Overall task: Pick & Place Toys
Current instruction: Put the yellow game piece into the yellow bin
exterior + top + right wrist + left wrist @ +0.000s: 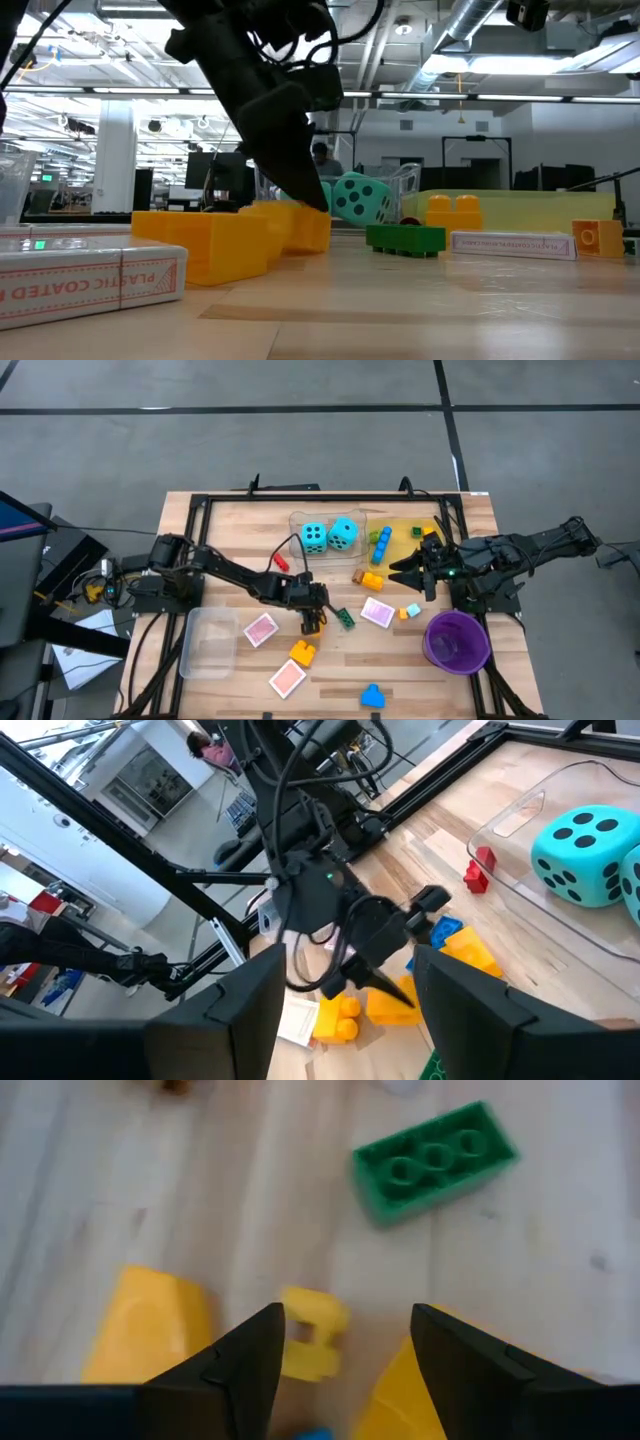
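Observation:
My left gripper [312,622] [345,1320] is low over the middle of the table, tipped steeply down and open. A small yellow brick [312,1342] lies on the wood between its fingers; I cannot tell whether they touch it. A green brick [435,1158] [345,618] lies flat just beyond, toward the right. A larger yellow brick [302,653] [215,240] sits nearer the front edge. Two turquoise dice [314,537] [343,533] rest in a clear tray at the back. My right gripper [412,573] [345,1020] hangs open, raised over the right side, holding nothing.
Pink tiles [261,629] [288,678] [377,612] lie flat around the left gripper. A clear tray [195,660] stands front left, a purple bowl [457,658] front right, a yellow tray [405,525] with bricks back right. A blue brick [372,696] lies at the front edge.

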Tool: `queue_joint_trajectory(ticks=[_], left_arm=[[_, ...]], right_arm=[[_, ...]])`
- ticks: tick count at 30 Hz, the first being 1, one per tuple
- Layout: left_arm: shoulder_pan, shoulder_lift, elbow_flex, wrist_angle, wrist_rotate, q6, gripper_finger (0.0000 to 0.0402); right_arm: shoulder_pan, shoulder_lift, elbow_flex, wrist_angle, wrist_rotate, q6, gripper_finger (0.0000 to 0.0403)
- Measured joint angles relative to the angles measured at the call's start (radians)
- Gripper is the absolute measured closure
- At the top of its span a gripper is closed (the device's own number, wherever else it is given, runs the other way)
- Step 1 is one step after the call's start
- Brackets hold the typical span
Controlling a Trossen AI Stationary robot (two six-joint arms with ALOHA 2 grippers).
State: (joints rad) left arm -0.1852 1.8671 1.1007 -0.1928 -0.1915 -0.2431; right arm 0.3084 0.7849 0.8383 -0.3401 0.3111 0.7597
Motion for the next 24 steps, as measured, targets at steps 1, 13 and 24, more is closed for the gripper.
queue_joint_trajectory(ticks=[1,13,24], left_arm=[[-0.01,0.0,0.0,0.003,0.002,-0.002,0.0191],[-0.015,-0.002,0.0,0.054,-0.109,-0.006,0.019],[0.0,-0.002,0.0,0.049,-0.043,-0.024,0.019]], right_arm=[[0.0,0.0,0.0,0.0,0.0,0.0,0.0191],[0.0,0.0,0.0,0.0,0.0,0.0,0.0191],[0.0,0.0,0.0,0.0,-0.026,0.007,0.0191]])
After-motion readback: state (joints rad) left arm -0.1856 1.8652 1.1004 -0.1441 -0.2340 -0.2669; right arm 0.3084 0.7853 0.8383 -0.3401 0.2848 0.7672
